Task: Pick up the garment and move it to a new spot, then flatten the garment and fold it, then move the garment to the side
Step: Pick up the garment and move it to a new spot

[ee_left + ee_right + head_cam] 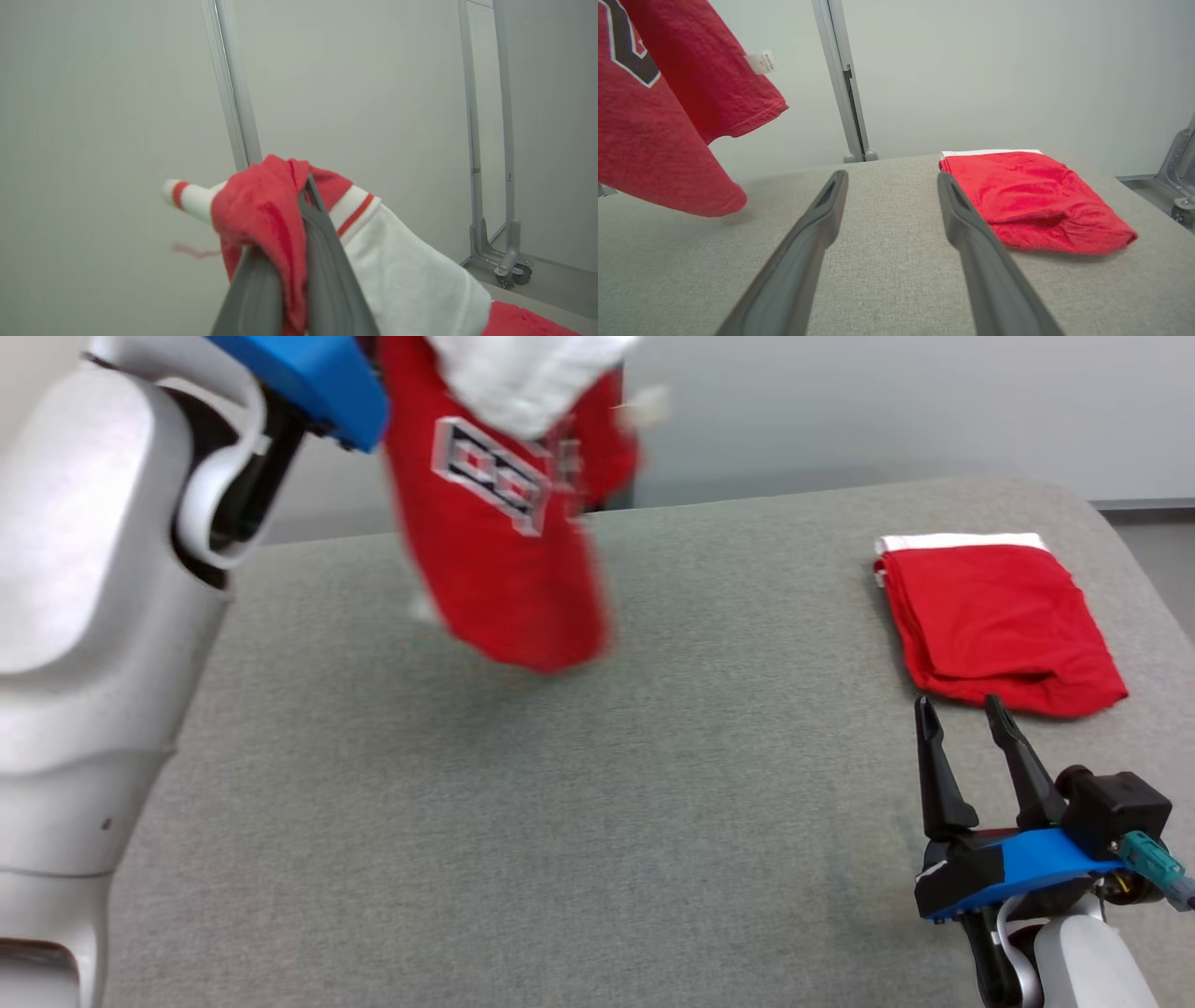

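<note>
A red garment [509,523] with white sleeves and a dark printed emblem hangs in the air over the far left of the grey table [560,803], its lowest fold just above the surface. My left gripper [299,205] is shut on a bunch of its red cloth, high above the table. In the right wrist view the hanging garment [658,116] fills the upper left. My right gripper [962,719] stands open low at the table's front right, nothing between its fingers [817,219].
A folded red garment with a white edge [999,616] lies at the table's far right, just beyond my right gripper. Behind the table stand a pale wall, a metal post [843,79] and a wheeled frame [504,186].
</note>
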